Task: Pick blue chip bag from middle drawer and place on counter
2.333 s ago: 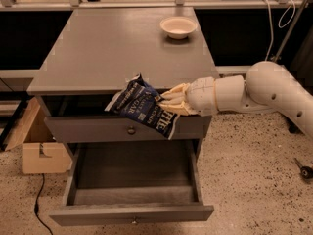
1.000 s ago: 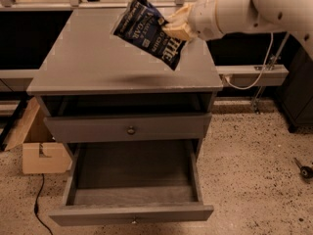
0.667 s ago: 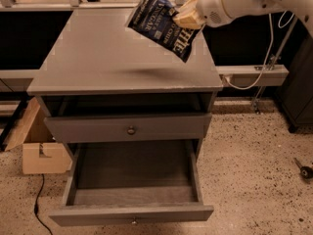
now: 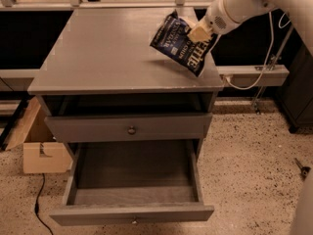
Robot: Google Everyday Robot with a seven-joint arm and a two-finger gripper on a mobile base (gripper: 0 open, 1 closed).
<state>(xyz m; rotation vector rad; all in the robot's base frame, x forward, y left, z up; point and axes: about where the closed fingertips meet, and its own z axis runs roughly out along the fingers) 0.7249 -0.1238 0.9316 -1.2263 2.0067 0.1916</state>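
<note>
Grey counter (image 4: pixel 107 53), right edge: blue chip bag (image 4: pixel 177 45) above, in tool (image 4: pixel 197 34).

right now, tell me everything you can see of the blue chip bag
The blue chip bag is dark navy and crinkly, with white lettering. It hangs tilted, one corner pointing down, over the right side of the counter, its shadow on the grey top. The pincer pinches its upper right edge. Whether the low corner touches the counter is unclear.

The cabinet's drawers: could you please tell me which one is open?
The middle drawer, pulled out; the knobbed drawer above it is shut. The gripper holds the blue chip bag over the counter.
</note>
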